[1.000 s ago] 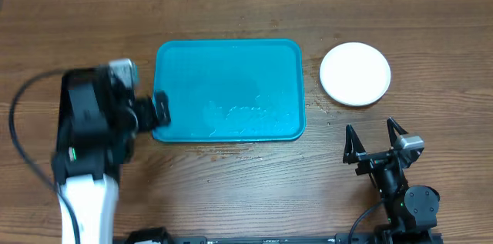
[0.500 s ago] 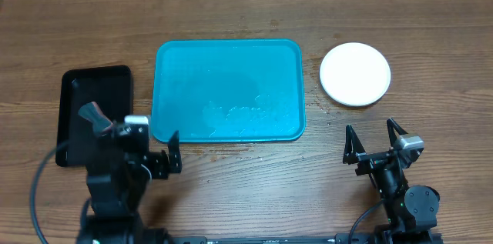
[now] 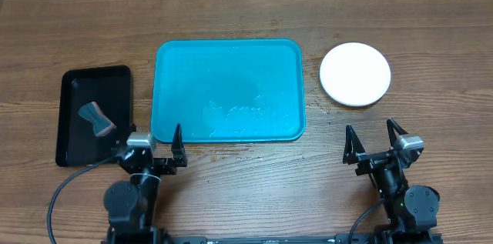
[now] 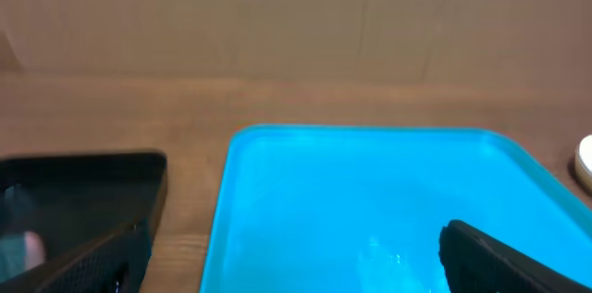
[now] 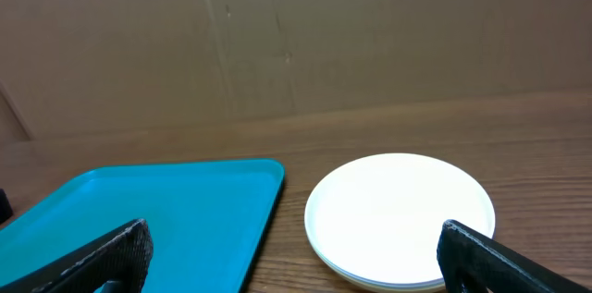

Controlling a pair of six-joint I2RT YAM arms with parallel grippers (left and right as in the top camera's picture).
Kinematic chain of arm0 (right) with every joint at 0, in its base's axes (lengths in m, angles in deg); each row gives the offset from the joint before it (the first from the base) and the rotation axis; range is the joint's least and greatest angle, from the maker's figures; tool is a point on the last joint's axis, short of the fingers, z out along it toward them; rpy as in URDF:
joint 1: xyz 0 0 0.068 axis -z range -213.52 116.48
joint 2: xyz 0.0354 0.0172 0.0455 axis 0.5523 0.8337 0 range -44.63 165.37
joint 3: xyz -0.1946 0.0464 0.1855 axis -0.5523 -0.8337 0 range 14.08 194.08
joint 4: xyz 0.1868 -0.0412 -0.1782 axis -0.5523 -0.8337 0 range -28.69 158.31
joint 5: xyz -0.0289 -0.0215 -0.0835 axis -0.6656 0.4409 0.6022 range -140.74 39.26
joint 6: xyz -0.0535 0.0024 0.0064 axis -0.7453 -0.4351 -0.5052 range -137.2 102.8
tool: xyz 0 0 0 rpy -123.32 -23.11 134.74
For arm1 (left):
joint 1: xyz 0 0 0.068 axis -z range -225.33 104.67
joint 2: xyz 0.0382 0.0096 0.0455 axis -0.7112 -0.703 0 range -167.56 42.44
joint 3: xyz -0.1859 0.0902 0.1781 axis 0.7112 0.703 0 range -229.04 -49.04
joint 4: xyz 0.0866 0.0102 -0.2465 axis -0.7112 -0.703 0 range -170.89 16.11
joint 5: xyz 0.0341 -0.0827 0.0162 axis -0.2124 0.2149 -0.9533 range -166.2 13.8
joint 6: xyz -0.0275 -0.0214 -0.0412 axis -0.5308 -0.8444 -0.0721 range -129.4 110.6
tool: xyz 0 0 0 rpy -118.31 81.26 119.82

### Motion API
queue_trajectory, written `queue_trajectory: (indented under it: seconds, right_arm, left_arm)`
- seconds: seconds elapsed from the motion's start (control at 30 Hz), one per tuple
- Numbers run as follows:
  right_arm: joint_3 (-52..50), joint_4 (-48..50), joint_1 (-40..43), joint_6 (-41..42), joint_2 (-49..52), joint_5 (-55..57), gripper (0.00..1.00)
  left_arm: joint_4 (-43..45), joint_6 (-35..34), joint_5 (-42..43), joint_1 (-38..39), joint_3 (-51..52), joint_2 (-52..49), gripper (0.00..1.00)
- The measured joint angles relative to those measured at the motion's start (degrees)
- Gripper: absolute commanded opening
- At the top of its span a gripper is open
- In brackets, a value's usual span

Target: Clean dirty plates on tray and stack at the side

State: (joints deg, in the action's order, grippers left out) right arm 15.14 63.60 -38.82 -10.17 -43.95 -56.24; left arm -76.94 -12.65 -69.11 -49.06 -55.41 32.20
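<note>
The turquoise tray [image 3: 228, 75] lies mid-table with no plate on it, only wet streaks near its front. To its right on the wood, the plates [image 3: 355, 74] form a low stack with a white one on top; the right wrist view shows the plates [image 5: 398, 214] with layered rims. My left gripper [image 3: 151, 147] hangs open just in front of the tray's front left corner, nothing between its fingers [image 4: 499, 256]. My right gripper [image 3: 370, 132] stands open in front of the stack, apart from it and holding nothing. In the left wrist view the tray [image 4: 370, 191] fills the foreground.
A small black tray [image 3: 77, 90] sits left of the turquoise one, with a grey-and-pink sponge [image 3: 97, 118] lying in it. A brown cardboard wall [image 5: 296, 34] backs the far table edge. Both arm bases stand at the near edge.
My left arm has drawn back from over the black tray to the near edge, leaving the sponge lying in that tray. The right arm has not moved.
</note>
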Motion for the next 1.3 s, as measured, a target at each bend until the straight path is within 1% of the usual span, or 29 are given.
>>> queue_trajectory:
  seconds: [0.1,0.23,0.33,0.53,0.9,1.3]
  right_arm:
    - [0.0,0.0,0.0,0.0,0.0,0.0,1.00]
    - [0.0,0.0,0.0,0.0,0.0,0.0,1.00]
    - [0.0,0.0,0.0,0.0,0.0,0.0,1.00]
    - [0.0,0.0,0.0,0.0,0.0,0.0,1.00]
    - [0.0,0.0,0.0,0.0,0.0,0.0,1.00]
    - [0.0,0.0,0.0,0.0,0.0,0.0,1.00]
  left_arm:
    - [5.4,-0.6,0.0,0.0,3.7,2.3,1.00]
    - [6.2,-1.2,0.0,0.0,5.7,4.9,1.00]
    - [5.5,-1.3,0.0,0.0,5.8,7.2,1.00]
    - [-0.8,-1.3,-0.7,0.9,5.9,9.3,0.99]
    - [-1.1,0.4,-3.2,5.2,5.9,9.4,1.00]
    - [-1.3,0.7,-5.5,5.2,5.9,9.4,1.00]
